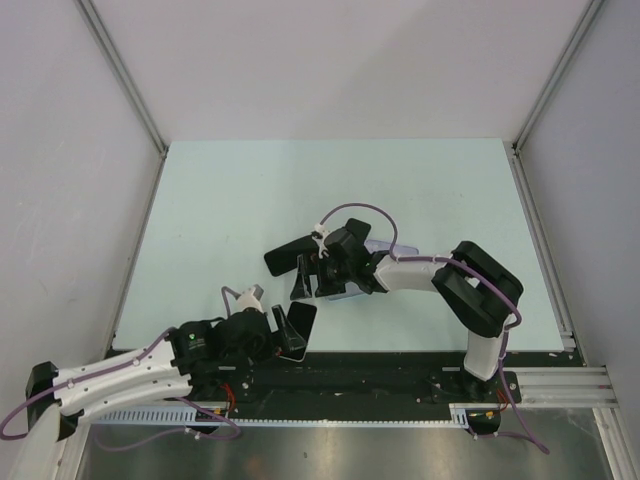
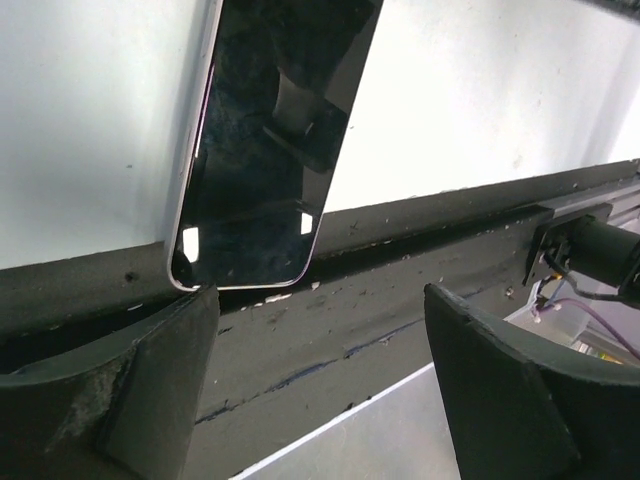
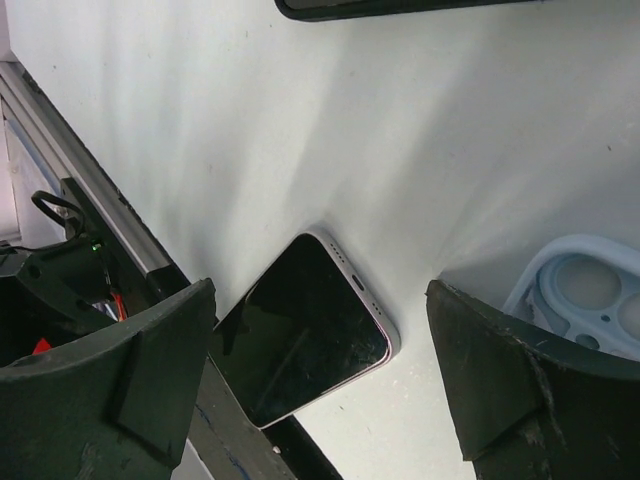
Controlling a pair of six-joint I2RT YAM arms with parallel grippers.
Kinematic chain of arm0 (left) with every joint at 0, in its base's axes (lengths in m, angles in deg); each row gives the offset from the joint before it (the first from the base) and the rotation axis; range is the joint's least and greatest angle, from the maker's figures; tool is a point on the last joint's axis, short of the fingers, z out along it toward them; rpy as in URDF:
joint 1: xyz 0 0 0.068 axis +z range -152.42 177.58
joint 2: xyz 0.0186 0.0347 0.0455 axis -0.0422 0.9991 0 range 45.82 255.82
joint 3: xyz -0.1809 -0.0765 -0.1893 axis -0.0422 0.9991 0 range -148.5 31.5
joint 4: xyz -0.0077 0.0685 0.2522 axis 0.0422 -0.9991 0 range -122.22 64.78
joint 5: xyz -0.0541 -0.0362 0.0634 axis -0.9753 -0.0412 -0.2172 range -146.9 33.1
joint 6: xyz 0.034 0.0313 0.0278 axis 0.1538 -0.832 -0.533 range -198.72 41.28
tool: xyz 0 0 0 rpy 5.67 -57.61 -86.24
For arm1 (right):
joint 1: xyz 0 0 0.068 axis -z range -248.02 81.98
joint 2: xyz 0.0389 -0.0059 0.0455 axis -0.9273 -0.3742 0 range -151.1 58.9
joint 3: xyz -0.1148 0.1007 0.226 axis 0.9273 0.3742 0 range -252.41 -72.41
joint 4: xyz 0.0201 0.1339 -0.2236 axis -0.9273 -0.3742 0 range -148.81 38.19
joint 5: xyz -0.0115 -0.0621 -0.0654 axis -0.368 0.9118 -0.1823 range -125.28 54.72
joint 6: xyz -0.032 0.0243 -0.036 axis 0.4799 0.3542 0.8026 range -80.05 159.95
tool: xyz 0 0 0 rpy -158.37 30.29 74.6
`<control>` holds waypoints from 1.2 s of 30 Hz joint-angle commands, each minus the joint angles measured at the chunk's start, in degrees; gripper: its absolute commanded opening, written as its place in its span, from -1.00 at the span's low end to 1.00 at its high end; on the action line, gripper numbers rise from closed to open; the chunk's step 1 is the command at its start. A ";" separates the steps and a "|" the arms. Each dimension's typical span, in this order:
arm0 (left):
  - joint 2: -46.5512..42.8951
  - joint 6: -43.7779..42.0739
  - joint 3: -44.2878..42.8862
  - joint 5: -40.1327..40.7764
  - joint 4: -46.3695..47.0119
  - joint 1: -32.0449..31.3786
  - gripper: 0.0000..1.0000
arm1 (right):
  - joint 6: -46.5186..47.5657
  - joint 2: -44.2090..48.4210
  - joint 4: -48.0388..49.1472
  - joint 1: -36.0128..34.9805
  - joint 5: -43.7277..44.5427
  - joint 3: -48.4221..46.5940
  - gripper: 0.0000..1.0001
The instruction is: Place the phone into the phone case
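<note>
Your left gripper (image 2: 315,400) has its jaws spread wide with nothing between them. Just past its left finger (image 2: 110,385) lies the slim black glass-fronted phone with a pale metal edge (image 2: 265,150). One rounded corner sits so close to that fingertip that you cannot tell whether they touch. The phone lies flat and screen up on the pale, smooth table (image 3: 400,150), its near end reaching the black rail along the table's near edge (image 2: 400,280).

Your right gripper (image 3: 320,400) also has its jaws wide apart and grips nothing. It hangs above the table farther in. From its wrist camera the phone shows between the fingers, down on the surface. The light blue soft phone case with round camera cut-outs (image 3: 590,295) lies partly hidden behind the right finger (image 3: 530,390), apart from the phone.
</note>
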 commanded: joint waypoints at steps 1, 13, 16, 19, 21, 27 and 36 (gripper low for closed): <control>-2.25 0.87 -2.37 0.21 -5.74 -1.89 0.74 | 1.20 -2.57 0.26 -0.36 -0.49 -1.56 0.81; 2.93 5.45 -0.26 1.79 -5.14 -6.11 0.76 | 0.67 -4.85 1.58 -0.89 -2.51 -1.65 0.78; 5.21 5.10 -0.09 2.14 -3.13 -6.11 0.77 | 0.32 -4.68 1.05 -0.80 -2.78 -1.65 0.78; 8.20 4.75 0.79 1.88 1.62 -6.11 0.78 | 0.32 -4.41 0.53 -0.89 -2.78 -1.65 0.77; 9.95 4.57 1.40 2.14 4.77 -6.11 0.78 | 0.32 -4.15 -0.09 -0.98 -2.69 -1.65 0.77; 12.69 4.31 2.02 4.34 7.78 -5.32 0.73 | 1.02 -3.62 -1.93 -1.24 -2.25 -1.65 0.76; 4.44 -1.74 2.29 3.64 8.66 4.07 0.72 | 0.76 -1.78 -3.52 -1.07 -1.11 -0.51 0.68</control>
